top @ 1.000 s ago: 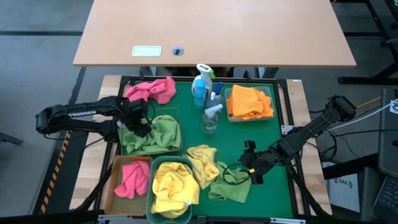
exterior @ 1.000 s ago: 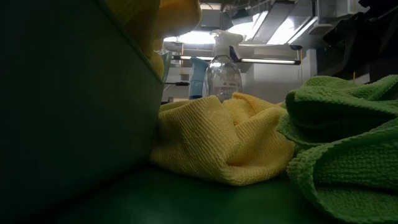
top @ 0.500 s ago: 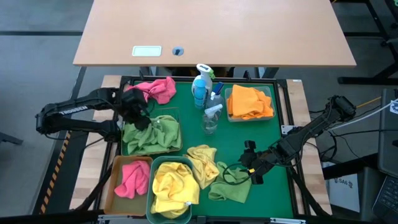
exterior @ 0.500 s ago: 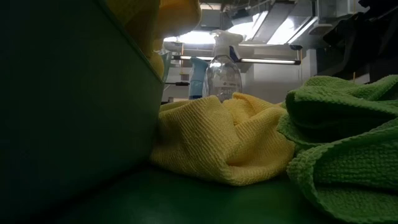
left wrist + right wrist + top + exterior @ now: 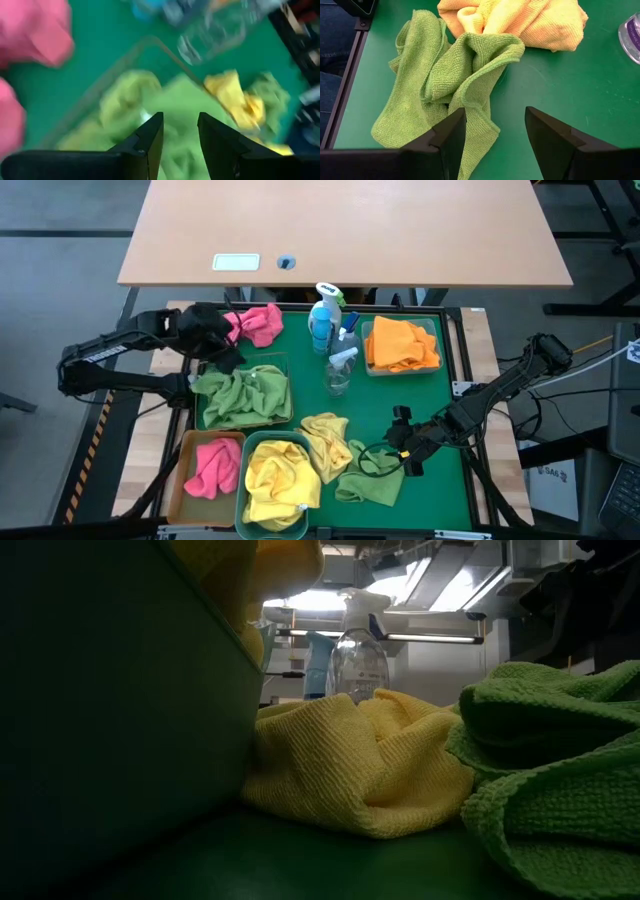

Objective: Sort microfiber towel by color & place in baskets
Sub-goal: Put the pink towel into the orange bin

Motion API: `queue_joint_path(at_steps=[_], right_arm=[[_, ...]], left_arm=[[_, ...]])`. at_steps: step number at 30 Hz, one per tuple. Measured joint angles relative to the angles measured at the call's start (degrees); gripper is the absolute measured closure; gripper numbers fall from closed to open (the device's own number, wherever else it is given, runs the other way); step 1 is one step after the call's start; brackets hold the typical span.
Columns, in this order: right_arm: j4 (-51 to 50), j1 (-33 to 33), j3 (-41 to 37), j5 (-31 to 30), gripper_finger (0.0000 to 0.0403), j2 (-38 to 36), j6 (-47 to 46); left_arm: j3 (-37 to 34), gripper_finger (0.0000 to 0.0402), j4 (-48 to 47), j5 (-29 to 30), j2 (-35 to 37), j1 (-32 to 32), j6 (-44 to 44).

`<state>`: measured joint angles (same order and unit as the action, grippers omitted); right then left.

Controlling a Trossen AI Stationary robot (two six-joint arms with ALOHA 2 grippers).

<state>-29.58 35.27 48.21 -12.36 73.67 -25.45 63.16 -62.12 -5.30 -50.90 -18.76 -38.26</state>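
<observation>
My left gripper point(image 5: 228, 358) hangs open and empty above the far left corner of the clear basket point(image 5: 286, 366), which holds green towels point(image 5: 245, 395). In its wrist view the fingers point(image 5: 179, 122) frame those green towels point(image 5: 175, 100) from well above. A pink towel point(image 5: 252, 322) lies on the tray at the far left. My right gripper point(image 5: 406, 458) stands open just right of a loose green towel point(image 5: 445, 75), which lies crumpled on the tray beside a yellow towel point(image 5: 328, 442). The amber basket point(image 5: 185, 442) holds a pink towel, the teal basket point(image 5: 262, 438) yellow towels.
Several bottles point(image 5: 322, 315) point(image 5: 340, 370) stand mid-tray at the far side. A basket of orange towels point(image 5: 400, 345) sits at the far right. The green tray's raised rim point(image 5: 460, 380) bounds everything. In the low view the teal basket's wall point(image 5: 110, 720) fills the left.
My left gripper has risen out of the clear basket and drawn back toward the table's far left, tipping less steeply downward. The green towels have stayed in the basket. My right arm has kept still.
</observation>
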Motion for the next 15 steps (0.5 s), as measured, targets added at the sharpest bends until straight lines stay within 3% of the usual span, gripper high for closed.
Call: queue_joint_path(at_steps=[9, 11, 15], right_arm=[[0.0, 0.0, 0.0, 0.0, 0.0198, 0.0, 0.0], [0.0, 0.0, 0.0, 0.0, 0.0198, 0.0, 0.4], [0.0, 0.0, 0.0, -1.2, 0.0198, 0.0, 2.5]], left_arm=[[0.0, 0.0284, 15.1, 24.1, -3.1, -1.8, 7.6], [0.0, 0.0284, 19.4, 25.9, -4.6, -4.0, 8.9], [0.0, 0.0284, 28.3, 23.9, -9.0, -10.8, 14.1]])
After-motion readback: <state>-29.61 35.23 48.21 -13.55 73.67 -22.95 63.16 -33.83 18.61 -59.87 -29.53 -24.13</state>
